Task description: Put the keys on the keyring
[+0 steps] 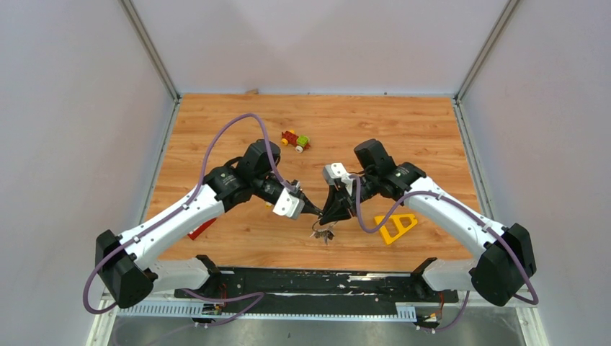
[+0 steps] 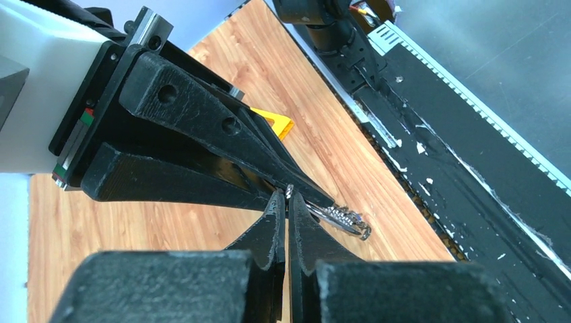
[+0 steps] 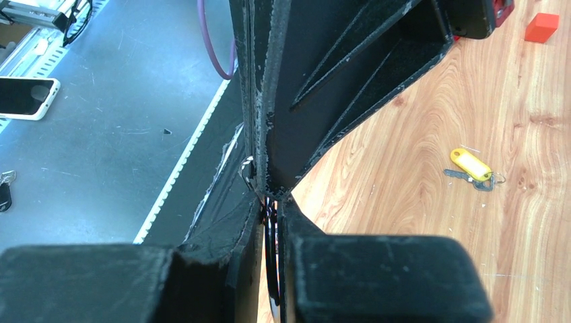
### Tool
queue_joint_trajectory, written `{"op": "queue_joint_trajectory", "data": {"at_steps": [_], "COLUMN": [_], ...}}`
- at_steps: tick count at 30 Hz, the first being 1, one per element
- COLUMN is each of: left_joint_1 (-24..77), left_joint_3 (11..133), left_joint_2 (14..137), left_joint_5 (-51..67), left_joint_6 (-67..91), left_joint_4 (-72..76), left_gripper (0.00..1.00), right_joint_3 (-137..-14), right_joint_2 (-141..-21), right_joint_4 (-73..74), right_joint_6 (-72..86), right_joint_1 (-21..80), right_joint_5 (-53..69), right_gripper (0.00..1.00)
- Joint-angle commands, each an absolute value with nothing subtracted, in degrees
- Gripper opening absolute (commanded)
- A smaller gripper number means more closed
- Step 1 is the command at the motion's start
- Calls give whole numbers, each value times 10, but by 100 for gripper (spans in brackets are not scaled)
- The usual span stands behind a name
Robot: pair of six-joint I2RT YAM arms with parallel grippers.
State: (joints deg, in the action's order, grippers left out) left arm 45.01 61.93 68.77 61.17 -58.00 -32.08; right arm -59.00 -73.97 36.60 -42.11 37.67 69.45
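Observation:
Both grippers meet tip to tip above the middle of the table. My right gripper (image 1: pixel 336 210) (image 3: pixel 272 202) is shut on the keyring (image 3: pixel 272 259), a thin loop seen edge-on between its fingers. My left gripper (image 1: pixel 318 210) (image 2: pixel 288 196) is shut, with a sliver of silver wire (image 2: pixel 289 190) pinched at its tips, apparently the keyring's rim. A toothed silver key (image 2: pixel 343 217) juts out just beyond the tips. A small bunch of keys (image 1: pixel 324 233) shows just below the grippers. One key with a yellow tag (image 3: pixel 471 164) lies alone on the wood.
A yellow plastic triangle (image 1: pixel 396 227) (image 2: pixel 273 122) lies right of the grippers. Behind them stands a toy car (image 1: pixel 295 140). A red block (image 1: pixel 202 229) (image 3: pixel 542 27) sits under the left arm. The black base rail (image 1: pixel 310 282) runs along the near edge.

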Motion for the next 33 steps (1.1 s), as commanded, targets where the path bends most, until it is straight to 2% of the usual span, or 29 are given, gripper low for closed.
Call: {"op": "queue_joint_trajectory", "data": {"at_steps": [1,5,9,14,19,26,33], "left_joint_1": [454,454,454,454,454,454,454], "left_joint_3": [610,600,588,571,574,565,561], "left_joint_2": [655,631,607,586,583,573,575], "left_joint_5": [587,522,490,460,428,408,398], "left_joint_6": [-466,-361,-332,-297,-255,-205,-140], "left_joint_4": [-239,-202,-207,-190,-194,-177,-147], "left_gripper": [0,0,0,0,0,0,0], "right_joint_3": [-617,-624,-632,-641,-652,-645,-636], "right_joint_2": [-727,-717,-712,-710,-700,-686,-694], "right_joint_4": [347,346,352,364,367,329,306], "right_joint_6": [-418,-404,-405,-418,-425,-402,-386], "right_joint_1": [369,359,352,352,352,352,353], "right_joint_5": [699,680,667,660,648,647,652], "right_gripper": [8,22,35,44,45,39,36]}}
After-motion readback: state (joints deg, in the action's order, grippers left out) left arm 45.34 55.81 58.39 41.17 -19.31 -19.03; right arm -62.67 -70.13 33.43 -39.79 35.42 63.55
